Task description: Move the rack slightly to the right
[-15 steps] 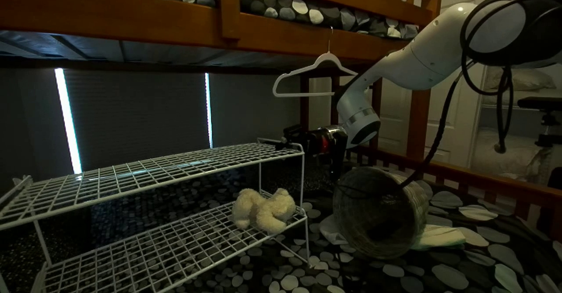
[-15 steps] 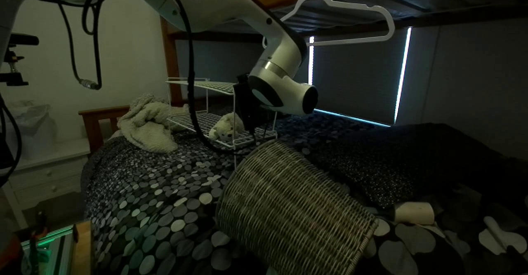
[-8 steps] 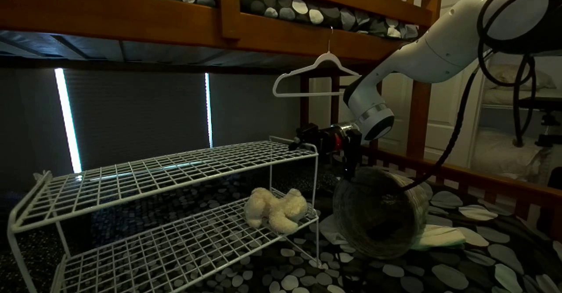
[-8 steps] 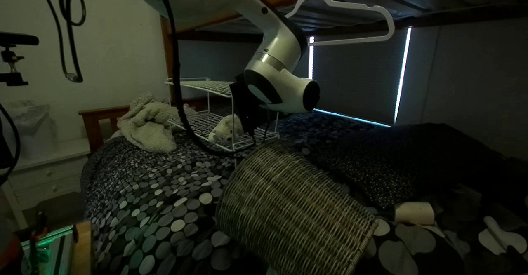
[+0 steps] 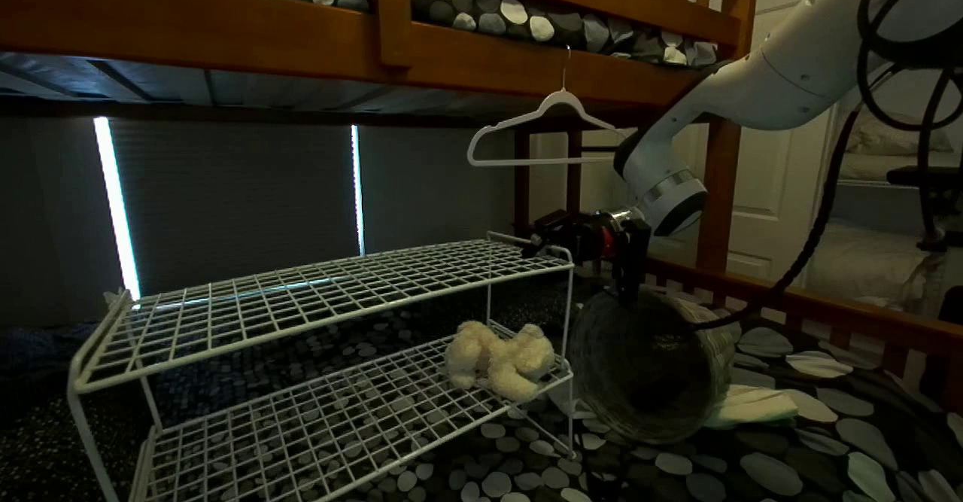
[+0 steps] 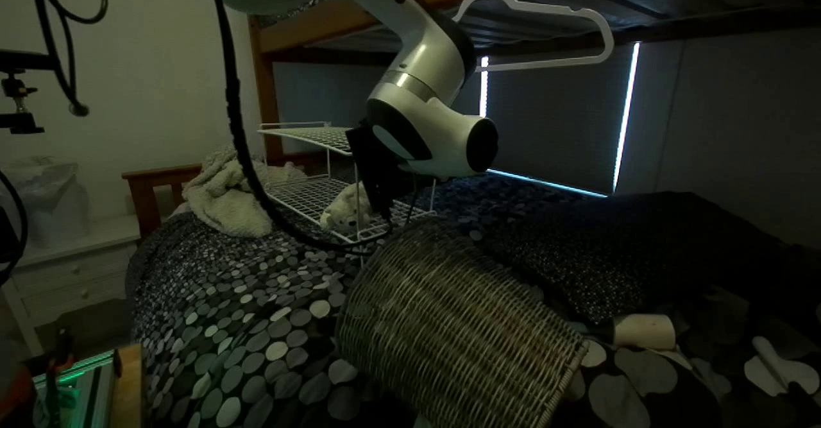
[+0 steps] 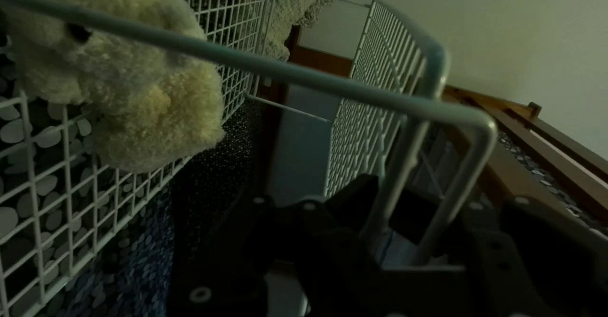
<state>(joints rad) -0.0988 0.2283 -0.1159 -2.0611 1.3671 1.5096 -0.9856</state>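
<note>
The rack is a white wire-grid shelf with two tiers, seen in an exterior view (image 5: 323, 291) standing upright on the bed. It also shows in an exterior view (image 6: 308, 134), partly hidden behind the arm, and in the wrist view (image 7: 285, 71). My gripper (image 5: 533, 246) is at the rack's right end at top-tier height. In the wrist view my gripper (image 7: 384, 198) has its fingers on both sides of a tubular end bar of the top tier, closed in on it. The fingertips are dark and partly hidden. In an exterior view they are hidden behind the wrist.
A cream plush toy (image 5: 500, 359) lies on the lower tier. A wicker basket (image 6: 455, 325) lies on its side close to the rack's right end. A white hanger (image 5: 527, 162) hangs from the wooden bunk rail (image 5: 481, 50) beside the arm. A fleece blanket (image 6: 237, 203) lies beyond the rack.
The rack, with the plush toy on it, has slid to the right together with my gripper in an exterior view. Its right end is now nearer the basket. The basket and hanger stay still.
</note>
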